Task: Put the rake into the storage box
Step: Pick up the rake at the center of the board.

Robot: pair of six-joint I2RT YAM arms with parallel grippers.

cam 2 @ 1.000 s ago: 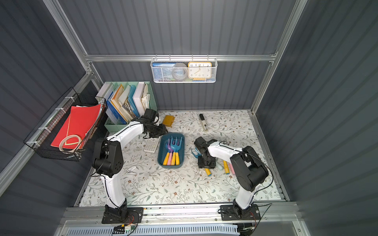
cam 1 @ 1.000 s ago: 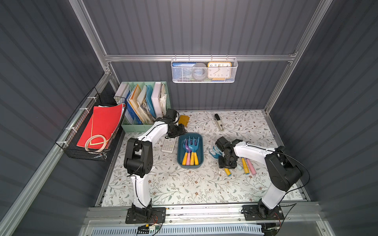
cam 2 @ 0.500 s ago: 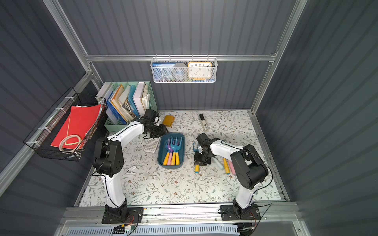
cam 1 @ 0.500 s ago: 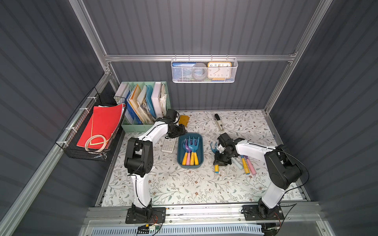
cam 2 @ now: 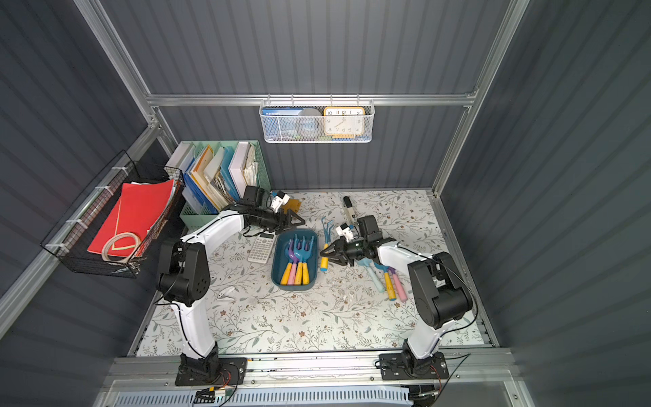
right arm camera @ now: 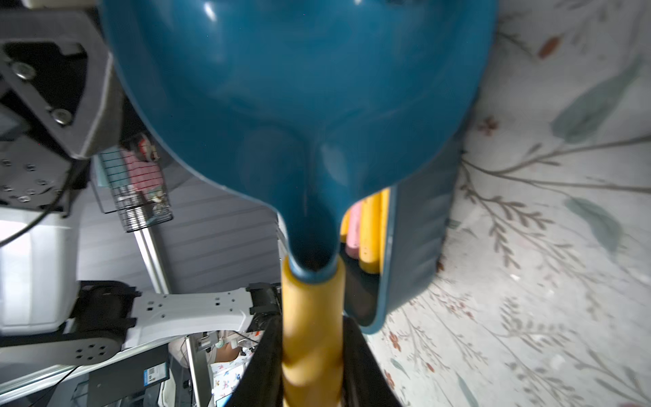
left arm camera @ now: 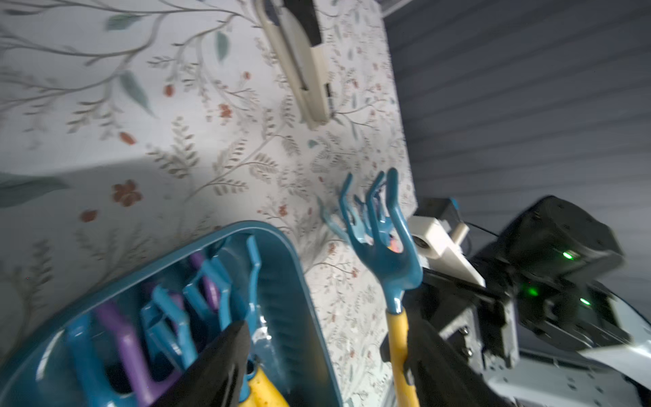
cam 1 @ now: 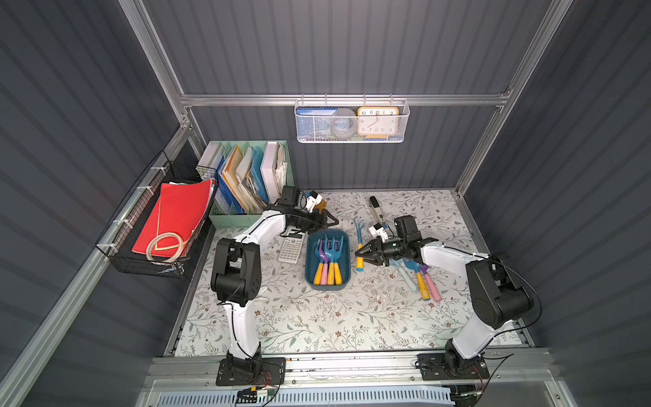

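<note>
The right end effector [cam 1: 361, 254] [cam 2: 326, 254] is squeezed tight on the yellow handle of the rake [cam 1: 359, 239] [cam 2: 326, 243]. In the right wrist view the handle sits pinched between its two black fingers [right arm camera: 366, 373]. The rake has a blue head with bent teeth, and the teeth point toward the back edge of the surface [cam 1: 317, 324]. The rake is not in the storage box [cam 1: 327, 287] [cam 2: 294, 287]. It is just beside the box's long wall, on the side that faces the right edge. In the left wrist view the rake's head [left arm camera: 384, 246] looks lifted well off the flowery cover. The storage box is a dark blue-green tub near the middle of the surface. Four toy garden tools [cam 1: 329, 260] lie in it, with blue and purple heads and yellow and pink handles. The left end effector [cam 1: 329, 220] [left arm camera: 324, 370] is spread wide and holds nothing. It hangs by the end of the box that is nearest the back edge. A calculator [cam 1: 291, 248] lies just beside the box, toward the left edge. A marker [cam 1: 376, 211] lies near the back edge. Three more toy tools [cam 1: 422, 282] lie by the right arm, toward the right edge. A green file organiser [cam 1: 246, 176] full of books stands in the back left corner. A white mesh basket [cam 1: 352, 139] with a clock in it hangs on the back wall.
</note>
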